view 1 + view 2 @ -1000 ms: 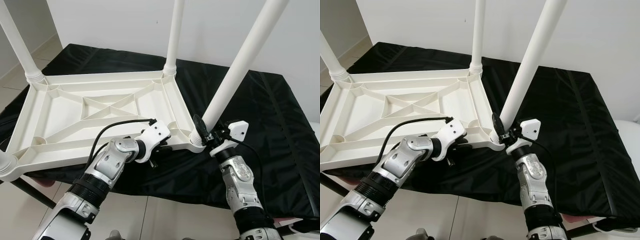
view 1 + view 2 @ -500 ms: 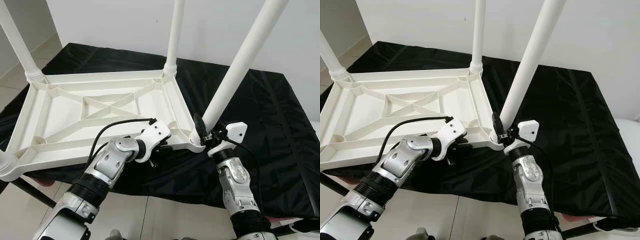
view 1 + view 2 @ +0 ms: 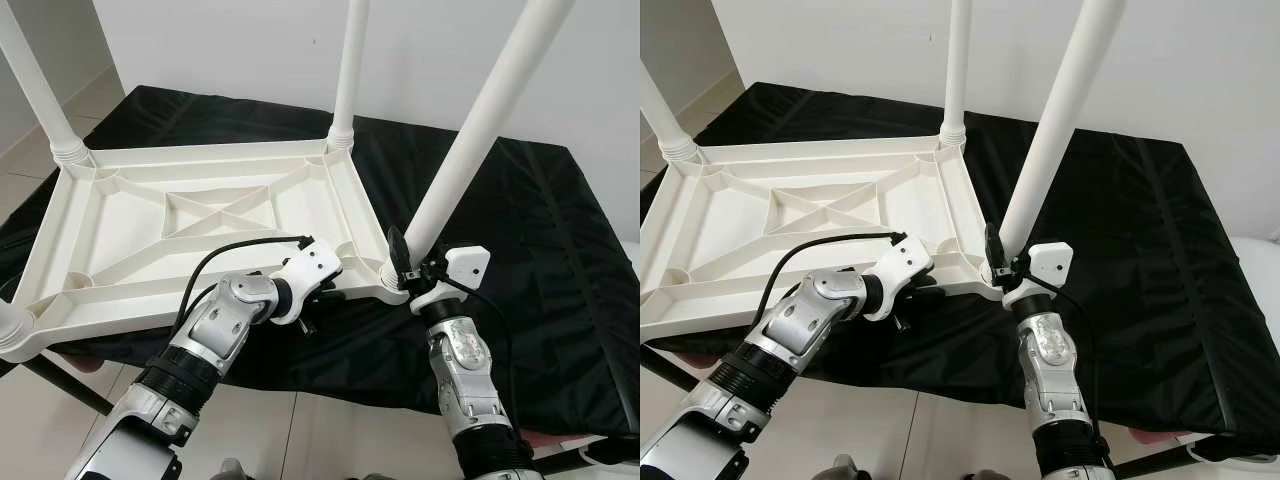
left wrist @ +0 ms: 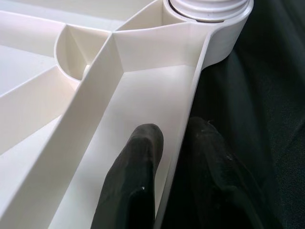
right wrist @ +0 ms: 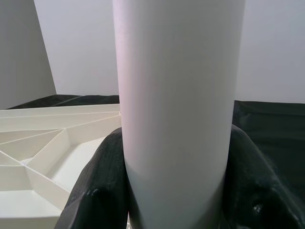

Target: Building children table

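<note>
a white plastic children's table (image 3: 190, 225) lies upside down on a bench draped in black cloth (image 3: 520, 220), its ribbed underside facing up and its legs rising from the corner sockets. the right gripper (image 3: 405, 268), at about 4 o'clock in the head view, has its black fingers (image 5: 97, 191) closed around the base of the near-right leg (image 3: 470, 140), just above the socket; the leg leans away toward 1 o'clock. the left gripper (image 4: 167, 157), at about 6 o'clock, is pinched on the table's near rim (image 4: 190, 95) a little way from that same corner, one finger inside the rim wall and the other outside against the cloth. another leg (image 3: 348, 70) stands at the far corner near 12 o'clock, and a third (image 3: 35, 85) at the far-left corner near 10 o'clock. pale floor tiles (image 3: 300, 430) show below the bench edge.
</note>
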Available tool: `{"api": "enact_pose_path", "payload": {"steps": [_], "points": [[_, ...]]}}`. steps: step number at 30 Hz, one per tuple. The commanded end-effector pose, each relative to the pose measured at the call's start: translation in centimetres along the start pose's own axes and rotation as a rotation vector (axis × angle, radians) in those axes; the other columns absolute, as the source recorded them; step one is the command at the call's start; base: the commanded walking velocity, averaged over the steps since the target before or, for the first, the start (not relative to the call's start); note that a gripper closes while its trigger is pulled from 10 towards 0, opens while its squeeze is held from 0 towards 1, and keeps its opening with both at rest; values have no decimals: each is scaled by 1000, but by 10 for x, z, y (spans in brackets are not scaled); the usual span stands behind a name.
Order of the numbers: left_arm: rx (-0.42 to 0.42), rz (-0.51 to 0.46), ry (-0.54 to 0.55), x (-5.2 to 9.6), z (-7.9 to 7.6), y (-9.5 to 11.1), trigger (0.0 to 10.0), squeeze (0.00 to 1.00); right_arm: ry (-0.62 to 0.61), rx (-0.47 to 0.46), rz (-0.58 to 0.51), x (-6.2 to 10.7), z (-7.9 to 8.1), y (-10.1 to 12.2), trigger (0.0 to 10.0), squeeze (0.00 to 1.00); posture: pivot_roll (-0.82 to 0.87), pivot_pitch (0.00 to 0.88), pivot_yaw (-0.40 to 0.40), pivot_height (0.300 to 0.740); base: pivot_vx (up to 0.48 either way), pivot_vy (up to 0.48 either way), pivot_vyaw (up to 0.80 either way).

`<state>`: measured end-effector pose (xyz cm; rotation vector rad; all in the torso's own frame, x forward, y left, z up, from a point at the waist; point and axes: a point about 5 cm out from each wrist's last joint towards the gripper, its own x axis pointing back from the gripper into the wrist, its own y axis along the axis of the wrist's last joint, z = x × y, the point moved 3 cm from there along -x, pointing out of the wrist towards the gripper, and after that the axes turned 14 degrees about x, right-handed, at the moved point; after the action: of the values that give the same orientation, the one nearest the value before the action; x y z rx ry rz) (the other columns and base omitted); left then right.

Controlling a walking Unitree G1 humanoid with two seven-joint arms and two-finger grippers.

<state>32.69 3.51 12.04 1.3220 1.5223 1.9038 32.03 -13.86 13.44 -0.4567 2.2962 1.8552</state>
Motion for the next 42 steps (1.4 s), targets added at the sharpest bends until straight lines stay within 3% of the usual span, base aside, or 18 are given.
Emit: {"api": "enact_pose_path", "payload": {"steps": [1,25,42], "points": [[-98,-156,1,11,0,49,10000,0,-55,10,224,24,-8,-43,10000,0,-62,15,-12,740,0,0,0],[-101,-153,3,15,1,49,10000,0,-238,65,313,30,-18,-49,10000,0,-53,25,-5,740,0,0,0],[-105,-148,4,17,1,50,10000,0,-427,125,383,35,-36,-55,10000,0,-42,33,1,740,0,0,0]]}}
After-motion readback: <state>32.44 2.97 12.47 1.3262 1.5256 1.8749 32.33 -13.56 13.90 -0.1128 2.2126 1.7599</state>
